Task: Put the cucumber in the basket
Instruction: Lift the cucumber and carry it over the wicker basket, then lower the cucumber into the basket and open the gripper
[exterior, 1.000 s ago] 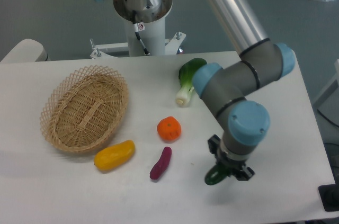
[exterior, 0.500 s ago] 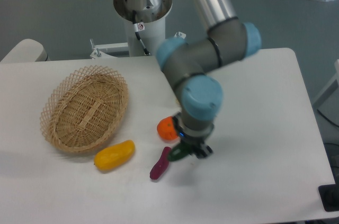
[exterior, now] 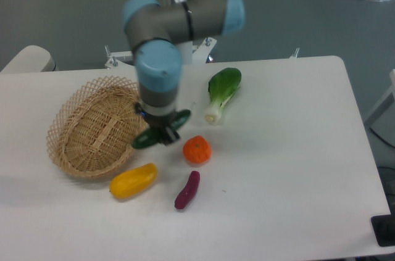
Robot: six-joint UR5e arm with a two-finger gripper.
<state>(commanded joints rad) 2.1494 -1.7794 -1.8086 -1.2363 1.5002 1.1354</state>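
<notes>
Step in hand: carry. The basket (exterior: 99,128) lies just left of the pincer (exterior: 160,133), which is clamped on the cucumber (exterior: 148,137) — held clear of the table. Next move: shift further left over the basket's hollow — then let go.

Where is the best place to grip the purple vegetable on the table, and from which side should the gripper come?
Probably the middle of the purple vegetable, coming from above. It lies flat and slim, so the jaws should close across its narrow width. It is apart from the yellow vegetable and the orange.
</notes>
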